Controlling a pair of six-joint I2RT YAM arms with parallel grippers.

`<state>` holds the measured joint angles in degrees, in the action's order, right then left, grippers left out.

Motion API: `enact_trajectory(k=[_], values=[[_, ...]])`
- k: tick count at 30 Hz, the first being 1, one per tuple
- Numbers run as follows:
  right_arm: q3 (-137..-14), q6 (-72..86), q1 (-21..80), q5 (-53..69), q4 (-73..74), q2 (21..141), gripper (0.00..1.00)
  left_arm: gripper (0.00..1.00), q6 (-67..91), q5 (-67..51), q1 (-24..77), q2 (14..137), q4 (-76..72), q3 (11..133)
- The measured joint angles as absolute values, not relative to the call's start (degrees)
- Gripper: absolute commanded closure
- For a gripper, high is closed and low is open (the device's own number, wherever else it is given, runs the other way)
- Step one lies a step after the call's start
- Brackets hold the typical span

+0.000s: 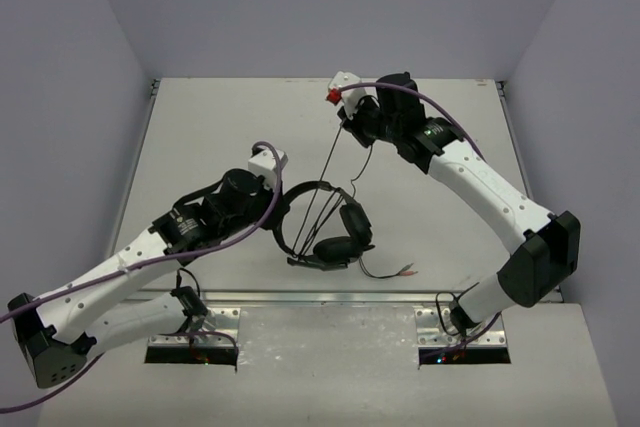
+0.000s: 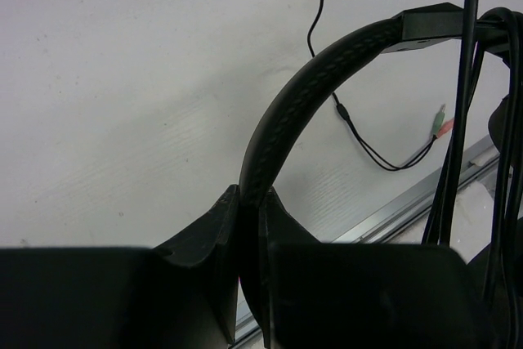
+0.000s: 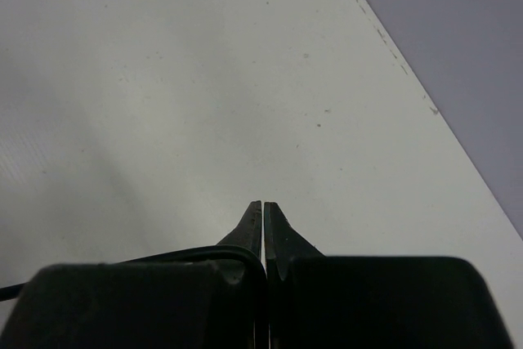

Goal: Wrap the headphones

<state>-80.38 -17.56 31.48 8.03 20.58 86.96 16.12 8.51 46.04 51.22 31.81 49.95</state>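
The left gripper (image 2: 252,200) is clamped across the headband (image 2: 327,59), holding the headphones (image 1: 335,232) at the front middle of the table (image 1: 210,127), with the cups to the right of its fingers. The right gripper (image 3: 263,212), pinched tight on the cable (image 1: 328,177), sits well beyond near the far edge, so the cable runs taut and nearly straight from the cups out to it. I judge the right arm must carry the winding round that line. The slack tail ends in green and pink plugs (image 2: 442,124), and no brand or writing is legible.
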Motion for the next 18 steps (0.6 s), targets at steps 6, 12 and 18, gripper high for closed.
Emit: enact_trajectory(k=[6, 12, 18], values=[[-80.1, -19.3, 30.9, 8.1, 20.4, 86.9, 0.99, 1.00, 15.6, 8.7, 46.1, 53.3, 33.0, 51.5], [-76.5, -19.0, 28.5, 8.0, 18.0, 85.9, 0.99, 1.00, 15.5, 12.0, 46.1, 53.3, 36.4, 56.2], [-72.5, -16.6, 25.4, 9.6, 15.8, 81.8, 0.99, 1.00, 16.2, 13.9, 46.1, 54.1, 37.9, 58.2]])
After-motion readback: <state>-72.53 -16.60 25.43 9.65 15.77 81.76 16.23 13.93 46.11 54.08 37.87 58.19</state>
